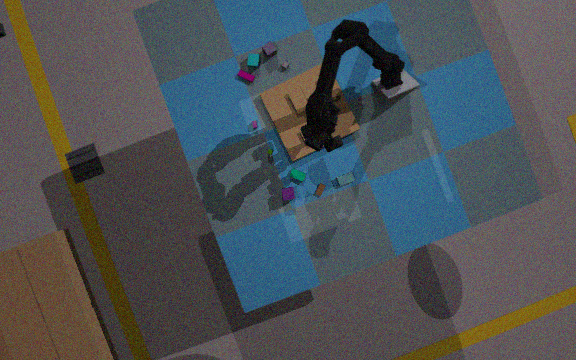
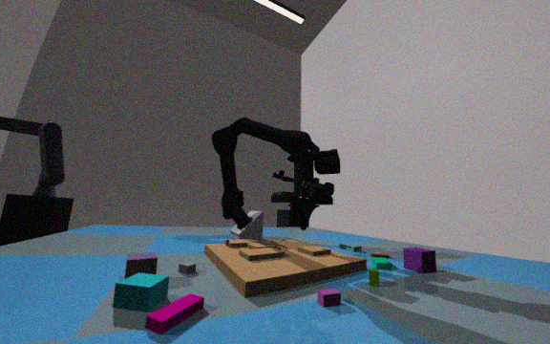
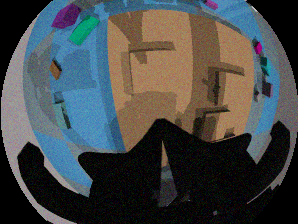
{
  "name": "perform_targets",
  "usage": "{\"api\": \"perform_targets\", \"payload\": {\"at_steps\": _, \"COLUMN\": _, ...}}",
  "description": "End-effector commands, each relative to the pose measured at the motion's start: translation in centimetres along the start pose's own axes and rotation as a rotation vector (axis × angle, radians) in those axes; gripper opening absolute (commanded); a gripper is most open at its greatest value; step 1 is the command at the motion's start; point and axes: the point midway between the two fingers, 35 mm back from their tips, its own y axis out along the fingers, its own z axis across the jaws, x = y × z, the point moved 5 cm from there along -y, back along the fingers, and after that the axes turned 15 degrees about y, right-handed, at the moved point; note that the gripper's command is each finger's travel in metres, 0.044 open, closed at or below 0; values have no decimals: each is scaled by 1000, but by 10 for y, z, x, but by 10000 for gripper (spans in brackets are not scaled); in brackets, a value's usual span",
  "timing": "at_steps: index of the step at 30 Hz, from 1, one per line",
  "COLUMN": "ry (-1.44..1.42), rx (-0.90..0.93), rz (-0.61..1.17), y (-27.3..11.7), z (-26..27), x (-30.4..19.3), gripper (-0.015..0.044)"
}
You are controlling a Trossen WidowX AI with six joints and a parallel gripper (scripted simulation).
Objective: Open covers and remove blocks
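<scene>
The claw (image 1: 324, 144) (image 2: 305, 226) (image 3: 160, 123) is closed with nothing between its fingertips, raised above the puzzle board (image 1: 278, 102) (image 2: 304, 278) (image 3: 165, 75). From the top, the arm (image 1: 329, 75) (image 2: 265, 131) hides part of the board, and in the wrist view the claw's black body cuts off its near end, so any well under there can't be made out. The exterior view shows three raised wooden pieces on the board, probably covers, though grain and shadow make it hard to say how far each is open.

Ten blocks lie on the table off the board. Four are across the board from the claw: mauve (image 1: 269, 48) (image 2: 141, 265) (image 3: 267, 89), teal (image 1: 253, 60) (image 2: 141, 292) (image 3: 265, 66), magenta (image 1: 246, 76) (image 2: 175, 313) (image 3: 258, 47) and small grey (image 1: 284, 65) (image 2: 187, 268). Pink (image 1: 254, 124) (image 2: 328, 297) (image 3: 211, 4) and little lime (image 1: 270, 151) (image 2: 374, 277) sit off the board's end. Green (image 1: 298, 175) (image 2: 382, 264) (image 3: 84, 30), purple (image 1: 288, 194) (image 2: 419, 260) (image 3: 66, 16), orange (image 1: 320, 189) (image 3: 55, 69) and pale grey-green (image 1: 345, 179) (image 3: 62, 114) are on the claw's side, past the board's nearest edge. A strip of mat separates that edge from these four, and the claw has open air between its tips and the board.
</scene>
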Motion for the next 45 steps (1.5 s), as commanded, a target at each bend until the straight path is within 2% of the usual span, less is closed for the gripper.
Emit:
{"api": "perform_targets", "payload": {"at_steps": 1, "ry": -5, "rx": -9, "rz": 3, "y": 7, "z": -1, "x": -1, "gripper": 0}}
{"api": "perform_targets", "payload": {"at_steps": 45, "ry": -5, "rx": -12, "rz": 3, "y": 50, "z": -3, "x": -1, "gripper": 0}}
